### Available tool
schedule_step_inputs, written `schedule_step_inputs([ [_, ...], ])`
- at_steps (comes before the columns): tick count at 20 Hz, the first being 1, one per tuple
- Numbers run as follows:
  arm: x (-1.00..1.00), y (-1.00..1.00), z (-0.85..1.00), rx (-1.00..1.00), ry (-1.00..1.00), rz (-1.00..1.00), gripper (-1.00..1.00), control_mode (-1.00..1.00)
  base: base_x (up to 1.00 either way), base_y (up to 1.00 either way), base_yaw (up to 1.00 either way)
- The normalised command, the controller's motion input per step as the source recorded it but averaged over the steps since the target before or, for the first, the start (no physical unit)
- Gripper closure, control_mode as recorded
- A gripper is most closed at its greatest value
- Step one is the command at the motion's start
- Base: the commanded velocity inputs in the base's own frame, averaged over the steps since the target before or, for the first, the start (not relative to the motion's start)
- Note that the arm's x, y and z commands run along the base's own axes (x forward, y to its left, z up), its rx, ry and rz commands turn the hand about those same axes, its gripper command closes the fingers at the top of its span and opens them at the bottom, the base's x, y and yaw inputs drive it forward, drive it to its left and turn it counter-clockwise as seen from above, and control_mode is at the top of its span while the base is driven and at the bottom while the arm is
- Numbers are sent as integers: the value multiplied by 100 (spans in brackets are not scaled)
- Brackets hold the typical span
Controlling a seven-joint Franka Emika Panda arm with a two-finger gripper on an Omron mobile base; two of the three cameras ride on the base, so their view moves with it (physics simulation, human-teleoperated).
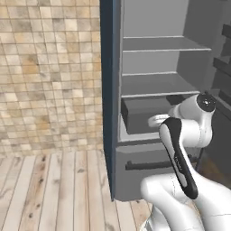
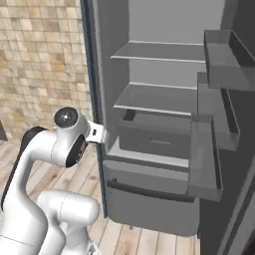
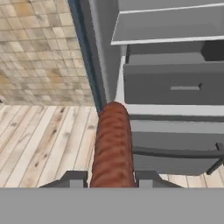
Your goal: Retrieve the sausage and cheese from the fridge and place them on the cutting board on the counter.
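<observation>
Reddish-brown, the sausage (image 3: 112, 146) is pinched between the closed fingertips of the gripper (image 3: 112, 177), just outside the open fridge (image 2: 164, 149). The carrying step is judged in hand; next, a drive toward the counter is called for.

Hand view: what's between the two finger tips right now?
The sausage, clamped between the gripper tips and sticking out toward the open fridge, as the hand view shows.

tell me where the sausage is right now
In the hand view the sausage is clamped between the gripper fingers, outside the open fridge.
</observation>
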Motion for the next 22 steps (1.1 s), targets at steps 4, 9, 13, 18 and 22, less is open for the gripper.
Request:
schedule_step_inputs([
  [4, 0, 0, 0, 0, 0, 0, 100, 100, -26, 100, 50],
  [9, 0, 0, 0, 0, 0, 0, 100, 100, 14, 100, 51],
  [13, 0, 0, 0, 0, 0, 0, 100, 100, 99, 51, 28],
  [18, 0, 0, 0, 0, 0, 0, 100, 100, 100, 3, 14],
  [22, 0, 0, 0, 0, 0, 0, 100, 100, 100, -4, 1],
])
